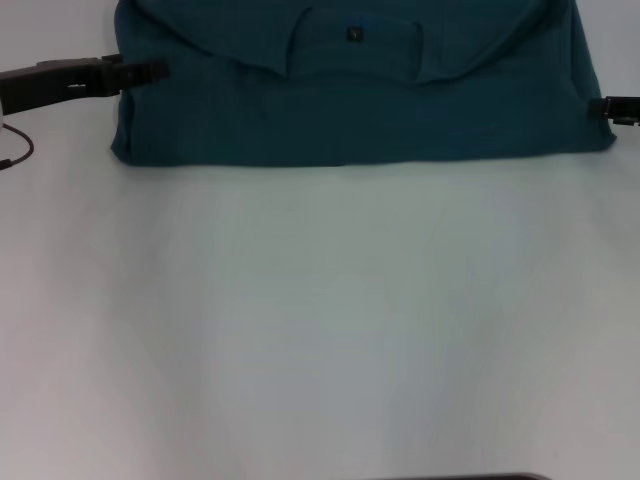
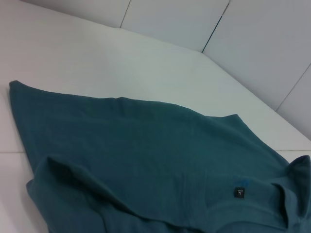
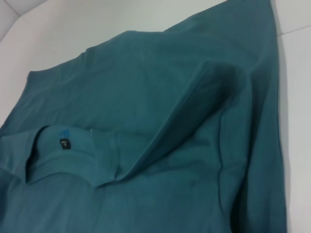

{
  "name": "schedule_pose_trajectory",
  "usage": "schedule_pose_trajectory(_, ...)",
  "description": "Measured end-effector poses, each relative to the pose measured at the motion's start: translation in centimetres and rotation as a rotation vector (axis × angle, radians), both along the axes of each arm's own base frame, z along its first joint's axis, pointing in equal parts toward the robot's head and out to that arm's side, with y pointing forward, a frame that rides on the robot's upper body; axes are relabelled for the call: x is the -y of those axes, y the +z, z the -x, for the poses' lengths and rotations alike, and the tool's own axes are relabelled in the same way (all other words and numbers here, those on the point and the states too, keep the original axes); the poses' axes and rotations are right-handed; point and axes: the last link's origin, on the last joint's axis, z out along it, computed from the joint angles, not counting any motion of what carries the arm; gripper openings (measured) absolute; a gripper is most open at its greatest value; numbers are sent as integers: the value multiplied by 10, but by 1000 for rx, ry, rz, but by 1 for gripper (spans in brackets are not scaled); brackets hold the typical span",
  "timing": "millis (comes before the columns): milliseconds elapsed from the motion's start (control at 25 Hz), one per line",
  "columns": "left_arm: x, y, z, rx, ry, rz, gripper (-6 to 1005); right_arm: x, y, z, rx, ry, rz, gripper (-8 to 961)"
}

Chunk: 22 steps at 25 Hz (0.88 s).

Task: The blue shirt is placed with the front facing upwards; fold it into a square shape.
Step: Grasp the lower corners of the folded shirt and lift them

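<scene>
While the dark teal-blue cotton shirt [image 1: 350,100] lies folded at the white table's [image 1: 320,320] far edge, the left gripper [image 1: 150,71] touches its left side and the right gripper [image 1: 612,106] its right; I cannot tell either grip. Uneven pulling risks skewing the 2 layers.

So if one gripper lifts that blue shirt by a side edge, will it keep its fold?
Probably not. The blue shirt looks soft and floppy: its folded layers sag and ripple near the neck label. Lifted from one side, it would likely drape and unfold. On the smooth white table it might also slide.
</scene>
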Motion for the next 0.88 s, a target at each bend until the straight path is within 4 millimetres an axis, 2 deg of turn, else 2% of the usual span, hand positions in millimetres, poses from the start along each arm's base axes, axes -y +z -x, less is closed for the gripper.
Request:
schedule_pose_trajectory(560, -2, 0, 1, -5, 8, -11, 766, -8, -21, 3, 34, -7, -9, 535)
schedule_pose_trajectory(880, -1, 0, 2, -5, 9, -9, 767, -13, -24, 10, 34, 6, -8, 526)
